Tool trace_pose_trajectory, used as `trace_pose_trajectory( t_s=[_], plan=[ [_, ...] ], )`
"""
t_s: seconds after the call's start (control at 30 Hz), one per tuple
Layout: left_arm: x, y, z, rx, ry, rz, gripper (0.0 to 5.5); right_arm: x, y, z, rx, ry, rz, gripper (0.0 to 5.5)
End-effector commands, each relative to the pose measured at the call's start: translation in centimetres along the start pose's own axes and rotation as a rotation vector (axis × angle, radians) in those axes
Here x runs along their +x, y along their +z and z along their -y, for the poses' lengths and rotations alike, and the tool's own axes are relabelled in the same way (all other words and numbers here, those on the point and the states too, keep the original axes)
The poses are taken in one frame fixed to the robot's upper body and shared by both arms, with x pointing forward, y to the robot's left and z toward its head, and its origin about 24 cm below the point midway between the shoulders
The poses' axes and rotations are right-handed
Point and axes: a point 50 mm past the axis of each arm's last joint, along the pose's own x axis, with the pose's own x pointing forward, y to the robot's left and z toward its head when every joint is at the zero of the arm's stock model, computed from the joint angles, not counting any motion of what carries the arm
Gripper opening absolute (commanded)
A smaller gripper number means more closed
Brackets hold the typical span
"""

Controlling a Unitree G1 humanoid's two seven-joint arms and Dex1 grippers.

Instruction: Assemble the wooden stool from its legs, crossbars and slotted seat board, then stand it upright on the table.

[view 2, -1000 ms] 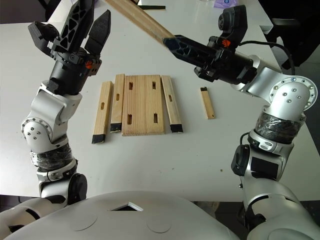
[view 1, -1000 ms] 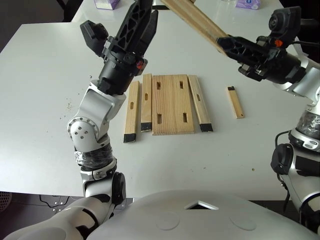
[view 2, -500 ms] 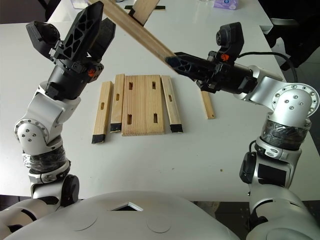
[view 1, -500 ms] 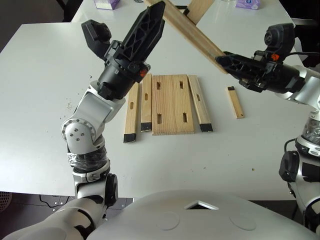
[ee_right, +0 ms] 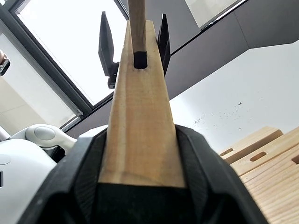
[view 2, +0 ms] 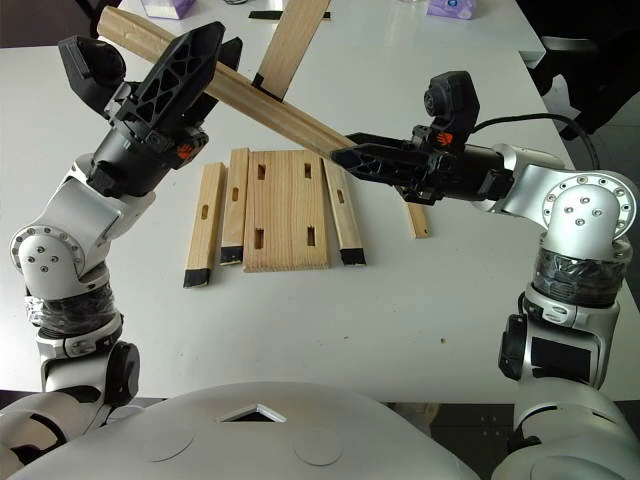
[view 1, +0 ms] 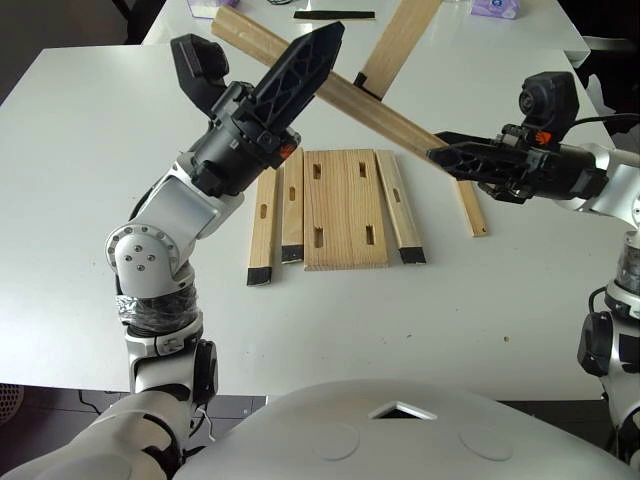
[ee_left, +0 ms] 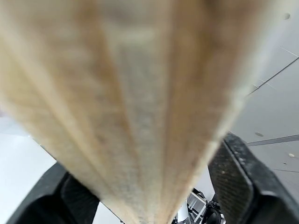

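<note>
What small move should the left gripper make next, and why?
Probably close the left gripper on the leg: its fingers straddle the wood with a gap showing, while the right gripper alone clamps the other end.

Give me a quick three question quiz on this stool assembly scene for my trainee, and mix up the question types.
1. True or false: the seat board lies flat on the table.
2. What is the right gripper holding? A) the seat board B) a long leg raised over the table C) nothing
3. Fill in: the seat board has ___ slots cut through it.

Key: 1 true; 2 B; 3 four.
</note>
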Motion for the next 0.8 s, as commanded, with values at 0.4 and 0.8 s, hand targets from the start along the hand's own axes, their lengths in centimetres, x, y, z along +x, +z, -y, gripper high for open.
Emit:
trace_pose_trajectory(
  t_s=[0.4,0.8],
  plan=[
    [0.0,-0.7,0.3,-0.02,-0.026,-0.002,2.13,0.5,0.2,0.4,-0.008,-0.023,0.051,2.06],
    [-1.8,1.8,-1.4,0.265,0.121,0.012,2.07,-1.1,-1.0,3.3,-0.144,-0.294,0.036,3.31]
  ],
)
